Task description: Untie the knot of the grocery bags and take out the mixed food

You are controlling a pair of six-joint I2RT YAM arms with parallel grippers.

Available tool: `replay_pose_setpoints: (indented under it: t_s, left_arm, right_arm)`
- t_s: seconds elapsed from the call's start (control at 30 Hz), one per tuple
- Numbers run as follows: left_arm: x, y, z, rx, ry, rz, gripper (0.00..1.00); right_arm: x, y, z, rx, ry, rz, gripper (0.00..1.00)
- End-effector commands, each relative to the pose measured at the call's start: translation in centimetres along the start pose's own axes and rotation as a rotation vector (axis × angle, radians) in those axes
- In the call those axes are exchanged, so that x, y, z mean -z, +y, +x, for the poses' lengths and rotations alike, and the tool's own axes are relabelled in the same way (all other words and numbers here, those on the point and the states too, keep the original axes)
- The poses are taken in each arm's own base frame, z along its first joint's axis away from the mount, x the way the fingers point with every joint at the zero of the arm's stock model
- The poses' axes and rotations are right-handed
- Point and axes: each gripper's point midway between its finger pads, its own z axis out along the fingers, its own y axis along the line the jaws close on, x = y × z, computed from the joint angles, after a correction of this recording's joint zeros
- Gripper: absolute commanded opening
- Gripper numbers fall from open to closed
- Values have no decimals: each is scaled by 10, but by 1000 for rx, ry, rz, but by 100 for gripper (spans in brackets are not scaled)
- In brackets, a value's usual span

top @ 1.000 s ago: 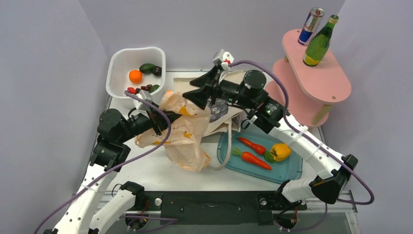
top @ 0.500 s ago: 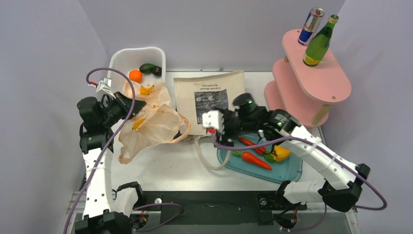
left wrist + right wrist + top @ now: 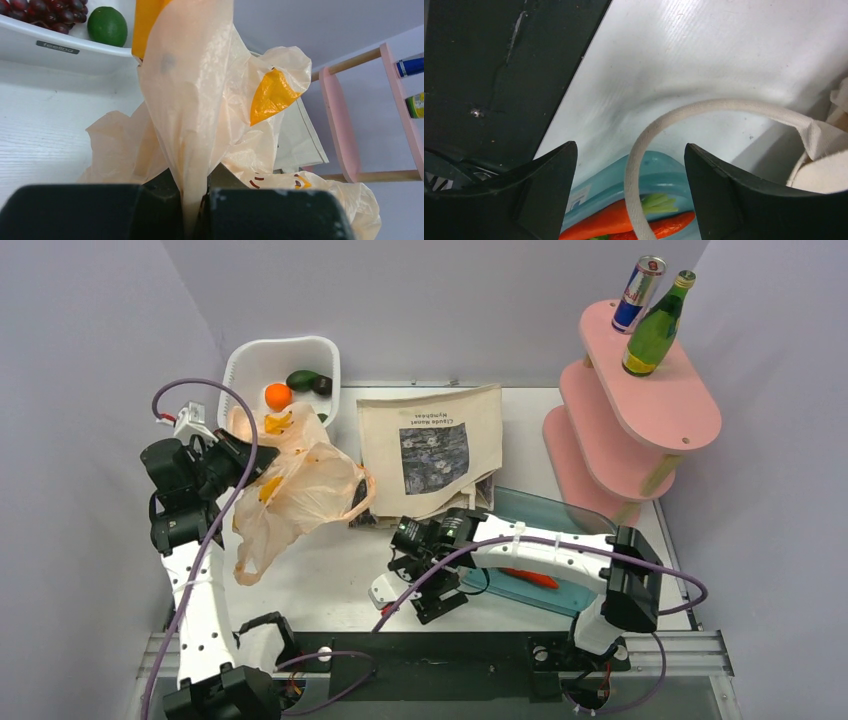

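Observation:
My left gripper [image 3: 237, 454] is shut on a stretched strand of the peach-orange plastic bag [image 3: 300, 485] and holds it up beside the white basket [image 3: 240, 365]. In the left wrist view the strand [image 3: 192, 165] runs between my fingers. I see no knot. The cream canvas tote [image 3: 432, 445] lies flat. My right gripper [image 3: 443, 596] is open and low near the front edge; the tote's handle [image 3: 664, 125] loops between its jaws, with the carrots [image 3: 616, 222] beyond. One carrot [image 3: 530, 578] shows in the top view. The avocado [image 3: 302, 380] lies in the basket. The can [image 3: 638, 292] and the bottle [image 3: 655, 328] stand on the pink shelf [image 3: 660, 405].
The teal tray [image 3: 585, 595] is partly under my right arm; the yellow pepper is hidden. The basket also holds an orange fruit [image 3: 278, 395], a lime [image 3: 107, 25] and grapes [image 3: 47, 12]. The black front rail [image 3: 484, 65] is close to my right gripper.
My right arm has swung from above the tote down to the table's front and now covers part of the tray. My left gripper has pulled the bag left toward the basket.

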Motion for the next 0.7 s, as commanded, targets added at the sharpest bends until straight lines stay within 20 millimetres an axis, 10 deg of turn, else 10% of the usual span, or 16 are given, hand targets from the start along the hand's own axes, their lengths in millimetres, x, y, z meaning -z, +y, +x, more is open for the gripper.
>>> replay_pose_setpoints:
  t_s: [0.0,0.2,0.4,0.67]
  left_arm:
    - [9,2,-21,-3,-50,-23,0]
    - [17,20,-47,55,-102,-77,0]
    - [21,48,-66,170,-144,-129,0]
    - [18,62,-78,225,-201,-116,0]
  right_arm:
    - [-17,-6,1,30,58,26,74]
    - [-51,-19,32,-7,187,43,66]
    - [-53,-36,29,-135,173,61,8]
    - [38,-90,-40,-295,-196,174,0]
